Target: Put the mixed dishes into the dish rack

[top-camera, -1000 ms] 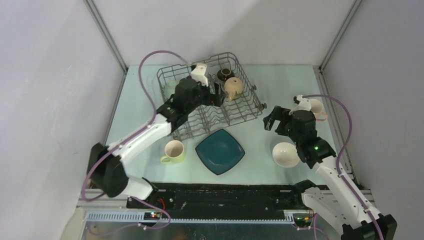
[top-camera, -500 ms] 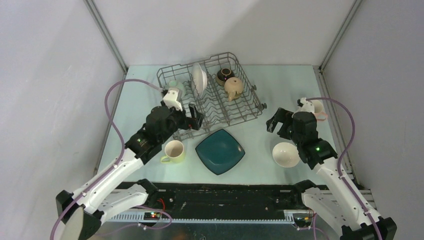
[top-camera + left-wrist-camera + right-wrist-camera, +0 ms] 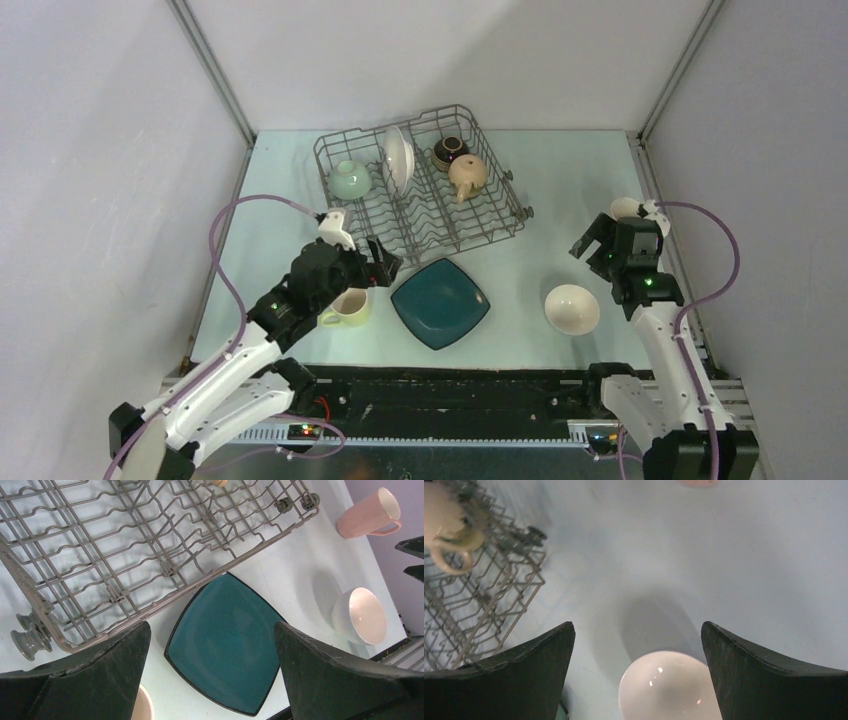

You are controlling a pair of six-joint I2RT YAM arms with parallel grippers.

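Well, the dish rack (image 3: 470,238) already carries a few pieces, and the dark teal square plate (image 3: 440,302) lies flat just off the rack's near rim, one corner towards it. The left gripper (image 3: 382,262) hangs at that rim, spread wide (nothing in it), with the plate straight ahead, so I'd call it the nearer arm. The right gripper (image 3: 592,245), gaping too, is off the rack's right side, by the white bowl (image 3: 572,308).

Square plate (image 3: 439,301) lies before the dish rack (image 3: 472,226), between mug (image 3: 347,303) and bowl (image 3: 571,308).
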